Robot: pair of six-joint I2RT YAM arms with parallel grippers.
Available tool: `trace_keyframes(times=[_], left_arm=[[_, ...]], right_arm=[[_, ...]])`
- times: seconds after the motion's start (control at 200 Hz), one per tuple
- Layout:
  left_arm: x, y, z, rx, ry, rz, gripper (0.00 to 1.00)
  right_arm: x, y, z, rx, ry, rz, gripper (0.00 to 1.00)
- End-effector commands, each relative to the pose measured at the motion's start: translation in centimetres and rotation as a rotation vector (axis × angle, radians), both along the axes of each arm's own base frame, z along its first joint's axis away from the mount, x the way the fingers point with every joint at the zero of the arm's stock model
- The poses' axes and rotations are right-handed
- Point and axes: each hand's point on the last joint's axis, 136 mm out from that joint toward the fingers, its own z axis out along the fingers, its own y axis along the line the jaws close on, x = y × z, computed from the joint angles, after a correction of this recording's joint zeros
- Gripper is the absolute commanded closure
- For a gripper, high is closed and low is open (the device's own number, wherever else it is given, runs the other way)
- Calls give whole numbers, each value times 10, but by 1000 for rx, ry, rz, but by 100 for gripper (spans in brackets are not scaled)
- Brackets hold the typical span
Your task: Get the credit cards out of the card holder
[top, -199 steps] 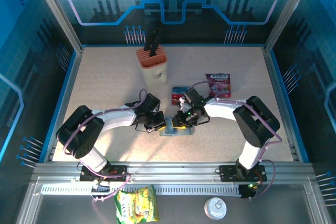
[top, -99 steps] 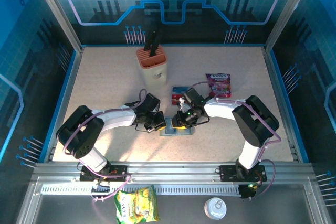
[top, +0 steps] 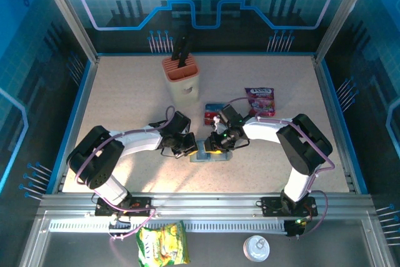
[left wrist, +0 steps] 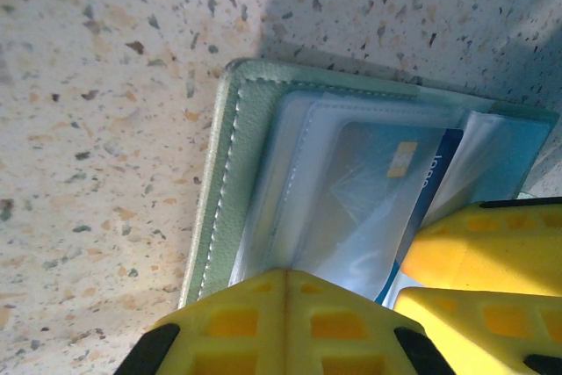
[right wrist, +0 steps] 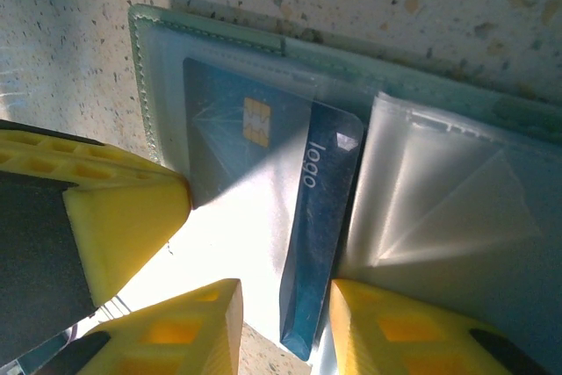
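Speckled table (top: 125, 104), left gripper (left wrist: 285, 292) closed atop card holder (left wrist: 219, 191), right gripper (right wrist: 285, 309) parted astride blue card (right wrist: 320, 191), packet (top: 259, 100) beyond

Left arm (top: 134, 139) and right arm (top: 269, 130): same build, white shells on the long links, black housings at the joints and wrists, black bases. A thin pink-purple cable loops along each arm from base to wrist. Small green light lit at the right wrist. Left gripper (left wrist: 285, 283) and right gripper (right wrist: 285, 292): jaws bright yellow moulded plastic, wedge-shaped, with square grid pockets, black parts behind.
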Motion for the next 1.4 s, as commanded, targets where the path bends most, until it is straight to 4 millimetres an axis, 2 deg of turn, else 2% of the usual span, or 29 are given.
trace_keyframes(times=[0.0, 0.06, 0.095, 0.275, 0.73, 1.106, 1.281, 1.351, 1.396], left_arm=[[-14, 13, -12, 61, 34, -14, 100], [-13, 13, -12, 60, 33, -13, 100], [-13, 13, -11, 61, 33, -14, 100], [-13, 13, -11, 62, 32, -14, 100], [-14, 14, -11, 64, 33, -12, 100], [-14, 16, -10, 65, 31, -5, 100], [-16, 17, -9, 64, 31, -4, 100], [-15, 17, -9, 63, 30, -1, 100], [-16, 17, -9, 62, 32, -2, 100]], right_arm=[[-2, -3, -6, 8, 26, -18, 68], [2, 5, 2, 60, 15, -21, 68], [-4, 3, -1, 67, 32, -26, 69], [-2, 5, 7, 118, 22, -48, 71], [-1, 4, 11, 149, 19, -61, 83], [-1, -8, 10, 137, 11, -80, 85], [-2, -10, 12, 147, 7, -77, 90], [-2, -8, 13, 165, 4, -73, 89], [-2, -6, 13, 169, 14, -71, 85]])
